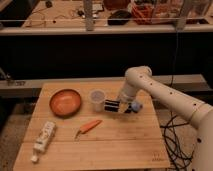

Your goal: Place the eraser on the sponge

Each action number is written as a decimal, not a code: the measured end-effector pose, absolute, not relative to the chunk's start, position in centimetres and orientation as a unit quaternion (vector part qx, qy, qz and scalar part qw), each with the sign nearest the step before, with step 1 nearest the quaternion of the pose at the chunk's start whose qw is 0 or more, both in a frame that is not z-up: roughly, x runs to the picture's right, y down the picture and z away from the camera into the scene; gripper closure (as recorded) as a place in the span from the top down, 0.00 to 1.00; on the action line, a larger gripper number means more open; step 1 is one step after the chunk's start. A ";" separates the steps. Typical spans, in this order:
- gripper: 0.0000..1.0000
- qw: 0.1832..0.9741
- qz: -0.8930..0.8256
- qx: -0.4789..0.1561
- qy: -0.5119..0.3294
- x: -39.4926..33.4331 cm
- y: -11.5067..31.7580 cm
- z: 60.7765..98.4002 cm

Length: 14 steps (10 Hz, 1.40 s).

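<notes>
Wood tabletop (125, 145), light slats, seen from the front and slightly above.

Camera view:
- White arm (165, 97) comes in from the right edge, elbows up near the table's back edge, then drops down-left to the table.
- The gripper (112, 106) is at the end of the arm. It sits low over the table centre, just right of the cup and pointing almost straight down. Open or closed: cannot tell, the fingers do not resolve.
- Eraser: cannot pick it out separately from the gripper, so its location is not resolvable.
- The sponge (136, 106) is a small blue piece on the table just right of the gripper, tucked against the wrist.
- Translucent cup (97, 99) is upright, between the bowl and the gripper, close to the gripper.
- Orange bowl (65, 102) sits left of the cup, toward the back left of the table.
- Orange carrot-shaped item (90, 126) lies flat in front of the cup, angled, apart from everything.
- White tube (44, 137) lies flat near the front-left corner, well apart from the rest.
- Dark cables (172, 132) hang off the right side of the table below the arm.
</notes>
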<state>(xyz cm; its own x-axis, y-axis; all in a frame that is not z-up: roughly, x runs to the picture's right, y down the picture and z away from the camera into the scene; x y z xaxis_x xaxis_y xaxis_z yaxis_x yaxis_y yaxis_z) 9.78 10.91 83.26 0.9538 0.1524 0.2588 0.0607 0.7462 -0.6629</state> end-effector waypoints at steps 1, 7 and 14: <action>0.02 0.922 0.026 -0.356 -0.150 9.7 10.9 83.2; 0.02 0.919 0.032 -0.362 -0.150 9.9 10.8 83.1; 0.02 0.915 0.036 -0.374 -0.148 9.8 10.9 83.1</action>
